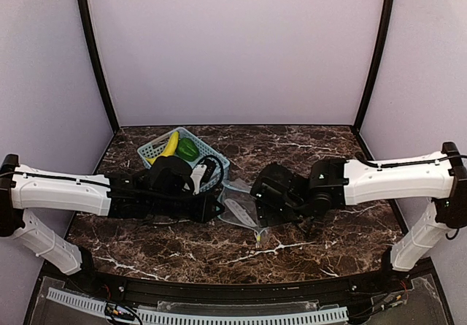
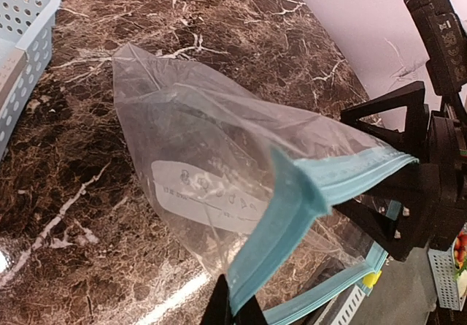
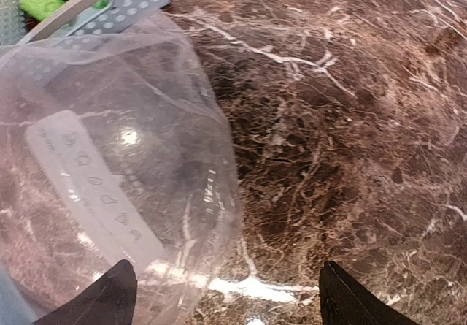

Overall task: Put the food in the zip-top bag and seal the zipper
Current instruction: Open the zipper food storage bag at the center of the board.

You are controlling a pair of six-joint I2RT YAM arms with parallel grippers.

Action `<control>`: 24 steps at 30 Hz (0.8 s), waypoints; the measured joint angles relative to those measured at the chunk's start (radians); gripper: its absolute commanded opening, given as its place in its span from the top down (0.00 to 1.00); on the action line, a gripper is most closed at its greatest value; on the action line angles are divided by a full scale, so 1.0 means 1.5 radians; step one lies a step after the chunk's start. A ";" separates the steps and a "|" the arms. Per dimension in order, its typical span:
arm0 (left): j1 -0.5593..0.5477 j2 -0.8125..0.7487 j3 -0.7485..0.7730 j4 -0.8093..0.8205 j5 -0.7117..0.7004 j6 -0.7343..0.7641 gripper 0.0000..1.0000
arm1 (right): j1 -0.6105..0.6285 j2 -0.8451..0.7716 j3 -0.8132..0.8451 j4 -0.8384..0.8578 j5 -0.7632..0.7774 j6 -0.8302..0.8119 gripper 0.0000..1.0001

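The zip-top bag (image 2: pixel 211 142) is being held empty and unsealed over the worktop (image 1: pixel 321 150) by the left tool (image 2: pixel 235 310), clamped on its zipper (image 2: pixel 292 215), while the right tool (image 3: pixel 226 303) is gaping wide beside it, gripping nothing, and the banana (image 1: pixel 170 144) and pepper (image 1: pixel 187 148) are lying in the basket (image 1: pixel 149 152).

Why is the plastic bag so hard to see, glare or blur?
Top view: the zip-top bag is small and see-through against the dark marble table, so it nearly vanishes. Left wrist view: it is sharp, with a white light streak on the marble below. Right wrist view: it fills the left half, slightly soft, with a bright glare spot on its film.
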 measured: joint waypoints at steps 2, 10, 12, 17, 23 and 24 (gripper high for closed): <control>0.000 0.006 0.006 0.000 0.017 -0.001 0.99 | 0.000 -0.028 -0.024 0.047 -0.037 -0.038 0.16; 0.000 0.030 0.034 0.003 0.059 -0.003 0.99 | 0.007 -0.067 -0.031 0.132 -0.079 -0.128 0.21; 0.000 0.033 0.038 0.003 0.063 -0.004 0.99 | 0.011 -0.055 -0.017 0.130 -0.079 -0.141 0.25; 0.000 0.034 0.040 0.003 0.069 -0.006 0.99 | 0.022 -0.003 0.033 0.110 -0.068 -0.150 0.35; -0.001 0.034 0.040 0.002 0.054 -0.010 0.99 | 0.032 0.019 0.051 0.074 -0.053 -0.143 0.53; -0.001 0.034 0.040 0.002 0.053 -0.011 0.99 | 0.034 0.019 0.052 0.070 -0.053 -0.145 0.58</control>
